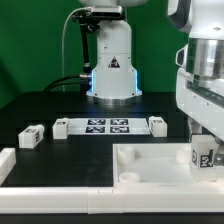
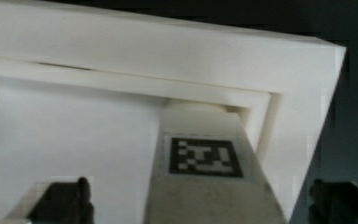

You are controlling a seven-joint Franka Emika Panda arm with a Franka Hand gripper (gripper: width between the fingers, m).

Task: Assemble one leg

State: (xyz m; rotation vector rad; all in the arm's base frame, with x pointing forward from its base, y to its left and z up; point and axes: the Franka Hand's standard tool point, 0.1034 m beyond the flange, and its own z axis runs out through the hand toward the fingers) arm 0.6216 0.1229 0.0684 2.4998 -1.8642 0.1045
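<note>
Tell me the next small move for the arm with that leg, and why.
Probably close the fingers on the leg in the corner of the square panel. The tool has the leg loose between its open fingers, and the wrist view shows the tagged leg standing right at the panel's raised rim. Whether it is fully seated, I cannot tell.

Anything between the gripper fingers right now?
Yes: the leg stands between the fingers, against the panel corner, clearest in the wrist view.
</note>
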